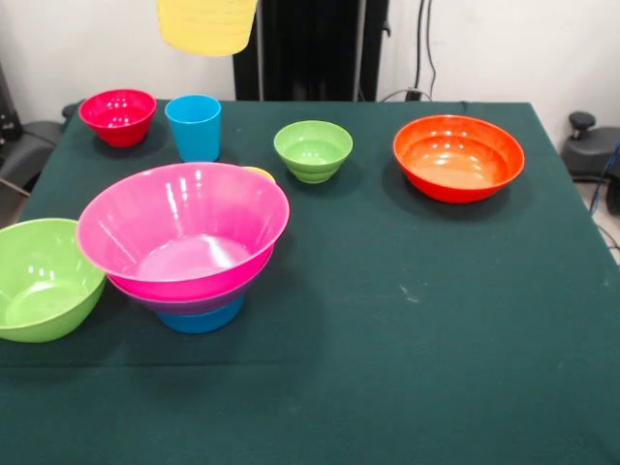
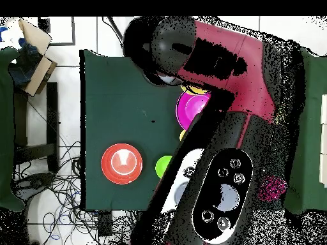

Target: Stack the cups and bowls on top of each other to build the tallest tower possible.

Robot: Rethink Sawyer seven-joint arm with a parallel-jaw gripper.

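**Pink bowl tops a short stack; pale yellow cup hangs at the top edge**

Nearest the front camera stands the tower (image 1: pixel 189 257): a mid blue bowl (image 1: pixel 201 317) at the bottom, a thin purple rim (image 1: pixel 184 301) above it, and the big pink bowl (image 1: pixel 182 228) on top, mouth up. A sliver of orange-yellow (image 1: pixel 260 173) peeks out from behind the pink rim; what it belongs to cannot be told. Just to the stack's left in this view, the big lime green bowl (image 1: pixel 39 278) sits at the edge of the green desk (image 1: pixel 407 320).

Farther back, in a loose row, are the small red bowl (image 1: pixel 117 115), the sky blue cup (image 1: pixel 194 126), the small green bowl (image 1: pixel 313 149) and the orange bowl (image 1: pixel 457 156), all upright and apart from one another.

At the top edge of the front view the pale yellow ribbed cup (image 1: pixel 207 24) hangs clear above the desk. From overhead the red and black arm (image 2: pixel 223 83) covers most of the scene, but its fingers are closed on the cup.
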